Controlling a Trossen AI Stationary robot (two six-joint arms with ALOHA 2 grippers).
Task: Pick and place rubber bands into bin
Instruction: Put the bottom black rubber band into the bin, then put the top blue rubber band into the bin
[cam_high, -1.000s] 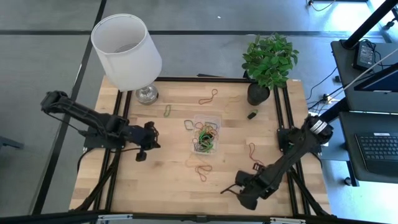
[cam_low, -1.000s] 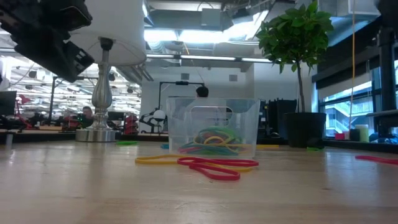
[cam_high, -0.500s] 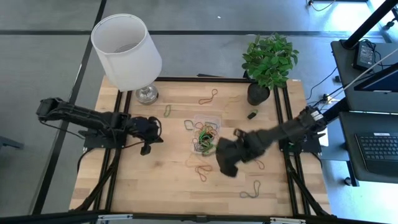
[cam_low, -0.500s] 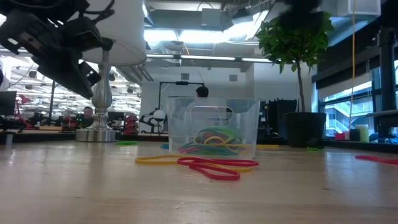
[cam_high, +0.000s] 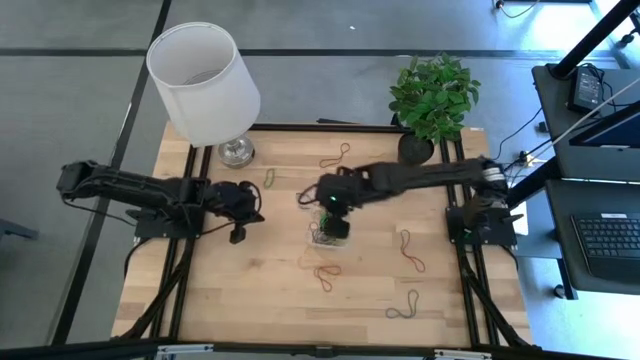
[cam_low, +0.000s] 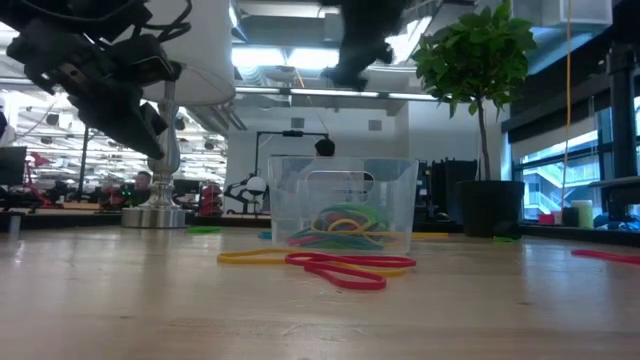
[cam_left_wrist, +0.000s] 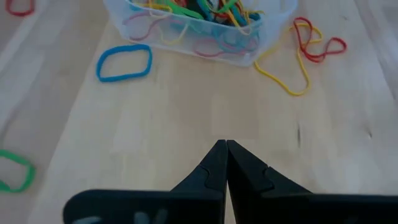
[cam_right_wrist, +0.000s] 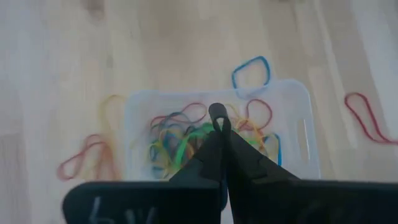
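Now our right gripper (cam_right_wrist: 219, 127) is pinching a small dark rubber loop (cam_right_wrist: 217, 114) between fingertips pressed fully together, and we are hovering with it over the small clear plastic rectangular bin (cam_right_wrist: 297, 134) with rounded corners. From the wrist the loop sits over the tangle of red, yellow, green and blue elastic bands (cam_right_wrist: 186, 140) already lying inside, well within the walls. To do this drop well, we judge that we should be opening the fingers only while the tip stays over the middle of the tray, and low enough that so light a band falls straight in rather than clinging to a finger or bouncing over the rim. In the high view the right gripper (cam_high: 335, 205) reaches across from the plant side to the bin (cam_high: 345, 189) at the centre of the wooden table (cam_high: 240, 290).

Our left gripper (cam_left_wrist: 225, 149) is waiting with its fingers closed on nothing, poised above bare wood just beside the bin, on the lamp side of it. Loose bands are waiting nearby: a blue loop (cam_left_wrist: 124, 62), a yellow one (cam_left_wrist: 281, 73) tangled with a red one (cam_left_wrist: 318, 45) beside the tray, and more scattered across the table.
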